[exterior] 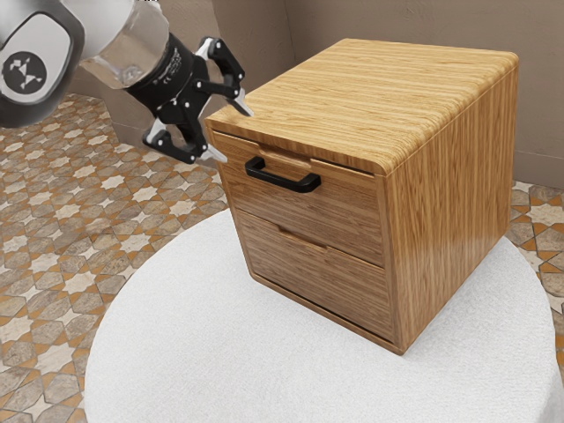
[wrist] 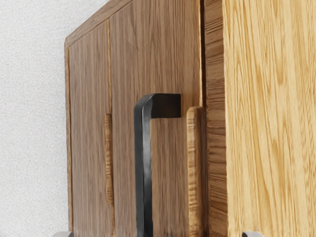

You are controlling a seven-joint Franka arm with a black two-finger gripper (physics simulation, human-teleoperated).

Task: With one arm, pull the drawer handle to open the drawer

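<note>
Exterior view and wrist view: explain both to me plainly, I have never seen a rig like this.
The machine is a simulated robot arm ending in two black fingers, which it grasps with. The exterior view is taken from a camera at the arm's side. The wrist view comes from a camera on the arm's hand, looking at what the hand faces. On the round white table stands a wooden cabinet with two drawers. The top drawer carries a black handle, seen close up in the wrist view. The fingers stand open at the cabinet's top corner, near the handle, and hold nothing. The top drawer looks shut.
</note>
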